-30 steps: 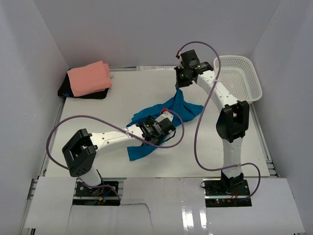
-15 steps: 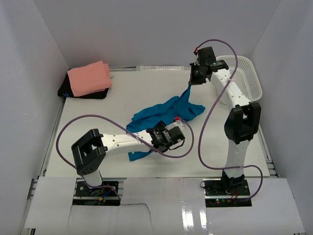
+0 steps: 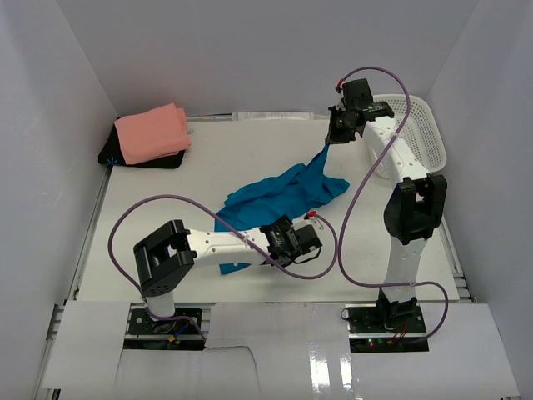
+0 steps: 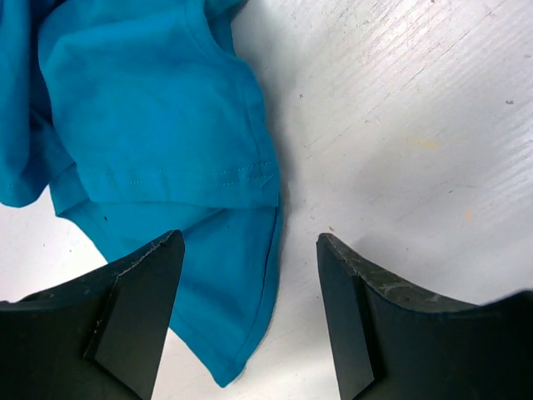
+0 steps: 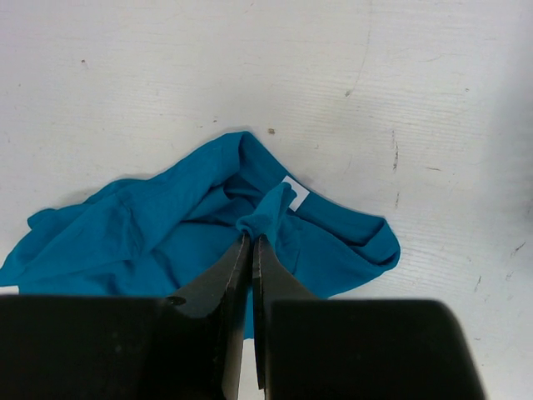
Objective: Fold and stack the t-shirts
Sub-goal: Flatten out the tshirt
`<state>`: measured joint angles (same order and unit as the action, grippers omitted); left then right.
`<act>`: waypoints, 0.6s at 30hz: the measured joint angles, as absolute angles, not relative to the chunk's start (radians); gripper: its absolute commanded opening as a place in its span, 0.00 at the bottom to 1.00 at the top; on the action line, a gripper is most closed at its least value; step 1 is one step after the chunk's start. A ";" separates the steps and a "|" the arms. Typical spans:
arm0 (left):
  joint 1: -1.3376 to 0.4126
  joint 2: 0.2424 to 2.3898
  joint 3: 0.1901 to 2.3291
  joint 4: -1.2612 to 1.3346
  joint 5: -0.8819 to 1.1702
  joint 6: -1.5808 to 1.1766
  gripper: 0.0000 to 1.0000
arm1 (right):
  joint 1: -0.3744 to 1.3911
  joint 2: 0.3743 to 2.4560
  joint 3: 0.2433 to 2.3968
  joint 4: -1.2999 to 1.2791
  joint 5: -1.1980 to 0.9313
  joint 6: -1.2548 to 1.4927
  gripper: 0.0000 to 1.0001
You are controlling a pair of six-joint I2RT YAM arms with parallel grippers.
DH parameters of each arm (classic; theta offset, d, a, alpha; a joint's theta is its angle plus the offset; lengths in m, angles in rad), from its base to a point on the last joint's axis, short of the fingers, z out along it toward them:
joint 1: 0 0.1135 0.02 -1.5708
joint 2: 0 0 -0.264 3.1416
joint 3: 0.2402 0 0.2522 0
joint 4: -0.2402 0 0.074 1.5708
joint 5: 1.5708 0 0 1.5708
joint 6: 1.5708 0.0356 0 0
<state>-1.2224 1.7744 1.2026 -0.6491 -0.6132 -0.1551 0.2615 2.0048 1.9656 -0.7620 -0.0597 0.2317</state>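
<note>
Right gripper [image 5: 251,240] clamped on a fold of the teal shirt [image 3: 275,196], mid table [image 3: 216,158]; left gripper [image 4: 250,242] over its hem, jaws apart. Your top view loses the shirt's near edge behind the left arm [image 3: 225,243]. Pink shirt [image 3: 151,133] lies folded, far left.

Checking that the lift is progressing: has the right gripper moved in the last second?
Yes. The right gripper, shut on the teal t-shirt, has shifted rightward in the top view, toward the white basket.

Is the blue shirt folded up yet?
Not folded. The blue t-shirt lies crumpled on the table, with one end pinched and held up by the right pincer.
</note>
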 measured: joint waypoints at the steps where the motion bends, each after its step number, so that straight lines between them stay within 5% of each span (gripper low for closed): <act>1: -1.222 1.780 1.205 -0.649 -0.613 -0.154 0.75 | 0.261 2.005 1.966 -0.762 -0.060 0.231 0.08; 11: -1.222 1.865 1.227 -0.627 -0.638 -0.132 0.67 | 0.255 2.005 1.965 -0.762 -0.067 0.229 0.08; 18: -1.222 1.906 1.236 -0.601 -0.675 -0.121 0.50 | 0.255 2.005 1.945 -0.760 -0.076 0.228 0.08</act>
<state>-1.2217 1.9064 1.2358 -0.6006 -0.6750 -0.1215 0.2546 2.0048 1.9450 -0.7601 -0.0761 0.2283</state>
